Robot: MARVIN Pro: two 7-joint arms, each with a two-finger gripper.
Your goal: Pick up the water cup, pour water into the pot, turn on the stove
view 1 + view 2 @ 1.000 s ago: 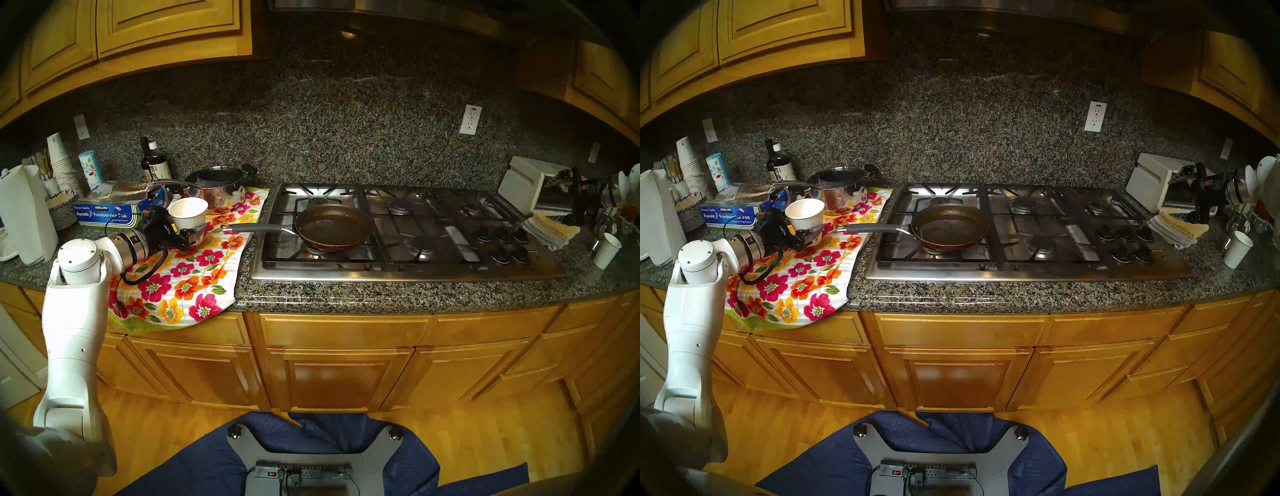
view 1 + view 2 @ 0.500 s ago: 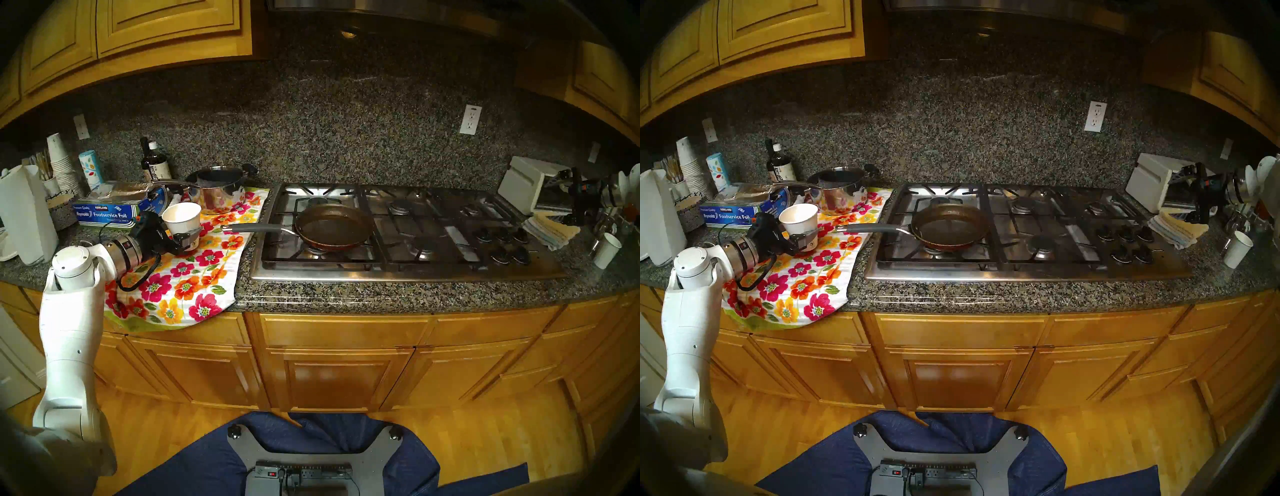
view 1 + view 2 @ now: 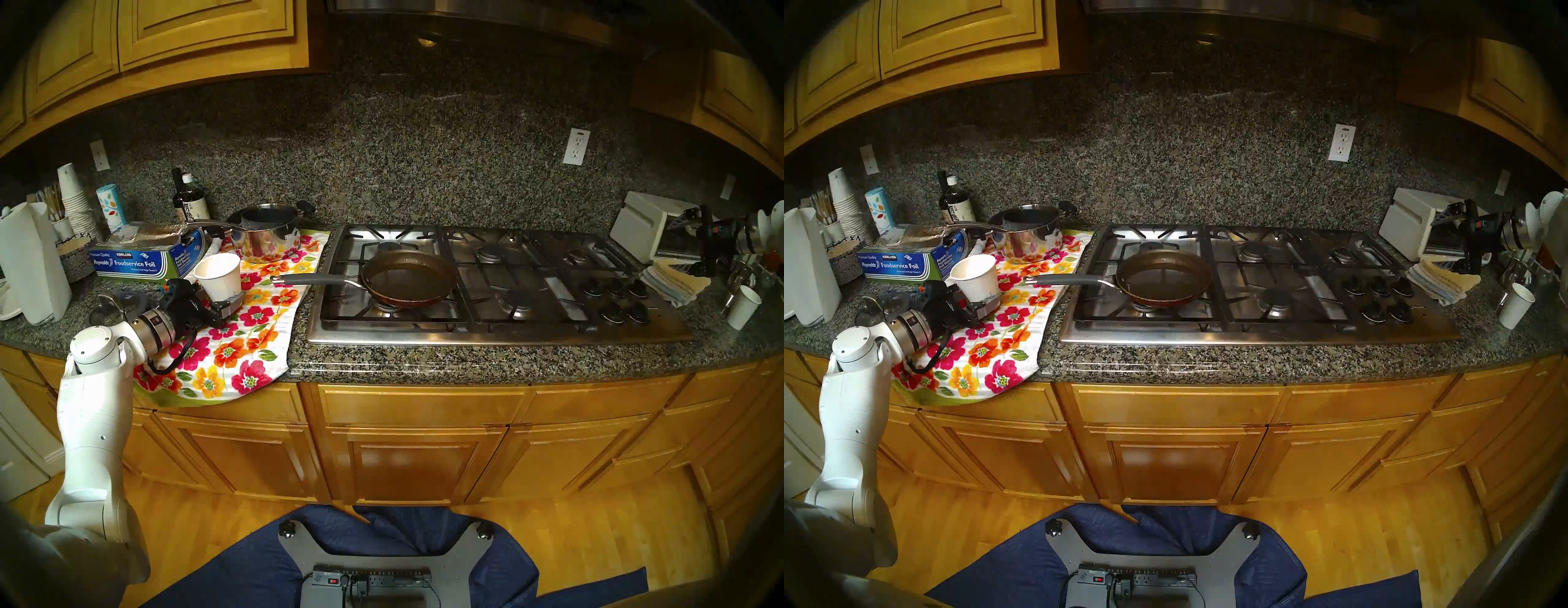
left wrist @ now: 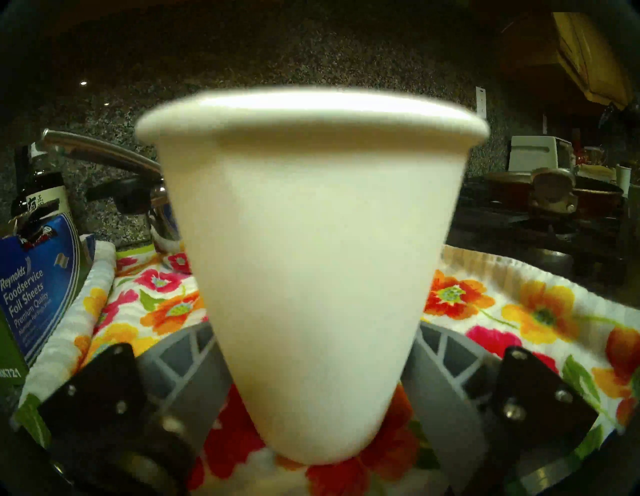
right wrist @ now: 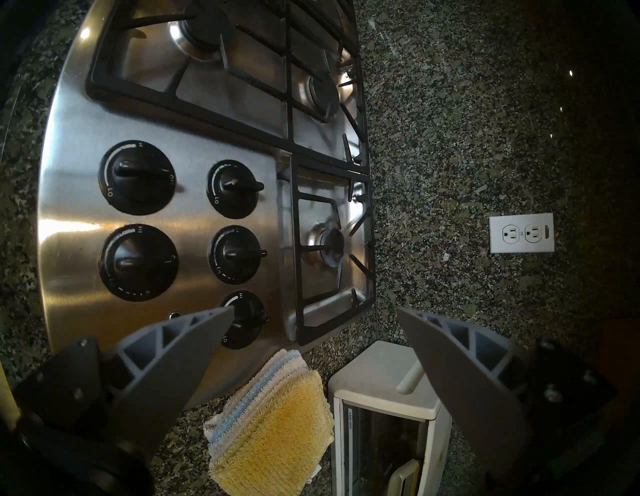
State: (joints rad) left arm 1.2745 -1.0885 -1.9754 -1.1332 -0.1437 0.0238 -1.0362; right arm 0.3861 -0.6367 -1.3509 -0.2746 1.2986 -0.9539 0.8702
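Note:
The water cup point(image 3: 218, 276) point(image 3: 975, 278) point(image 4: 311, 277), white and tapered, is upright with its base on or just above the floral towel point(image 3: 237, 352), left of the stove. My left gripper point(image 3: 227, 303) point(image 3: 983, 303) point(image 4: 315, 346) is shut on the cup's lower part, a grey finger pressed against each side. The pot point(image 3: 409, 278) point(image 3: 1163, 276), a dark frying pan with a grey handle, sits on the front left burner of the steel stove point(image 3: 488, 335) point(image 5: 76, 207). My right gripper point(image 3: 704, 254) point(image 5: 315, 311) hangs open above the stove's right edge, beside the black knobs point(image 3: 615, 297) point(image 5: 138, 176).
A steel saucepan point(image 3: 267, 231) and a blue foil box point(image 3: 131, 263) stand close behind and left of the cup. A paper towel roll point(image 3: 29, 263) is at far left. Folded cloths point(image 3: 674, 282), a white toaster oven point(image 3: 640, 225) and a small white cup point(image 3: 742, 308) crowd the right counter.
My left arm has carried the cup left and down, away from the pan's handle, to the towel. The right arm has stayed still.

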